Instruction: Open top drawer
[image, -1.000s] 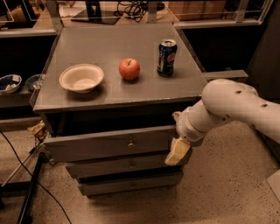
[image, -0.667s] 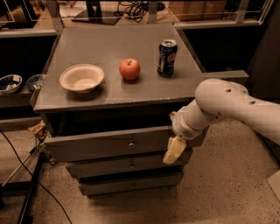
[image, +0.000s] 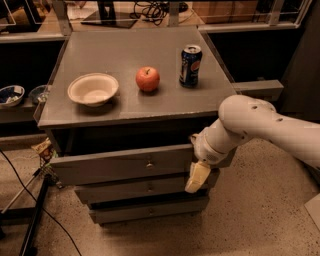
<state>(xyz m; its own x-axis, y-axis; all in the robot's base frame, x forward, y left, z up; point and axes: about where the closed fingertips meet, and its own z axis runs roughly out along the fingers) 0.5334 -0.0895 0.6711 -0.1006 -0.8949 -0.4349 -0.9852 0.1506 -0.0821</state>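
No wording is legible. The blue metal drink can (image: 190, 65) shows only a red-white-blue emblem. The cream-fingered gripper (image: 197, 177) hangs at the grey flat-fronted top drawer's (image: 100, 169) right end.

The gripper (image: 196, 179) hangs at the 3 o'clock end of the top drawer (image: 110, 167), below the cabinet's dark gap. On top, a bowl (image: 93, 89) sits at the apple's (image: 148, 79) 9 o'clock and a can (image: 190, 65) at its 3 o'clock.
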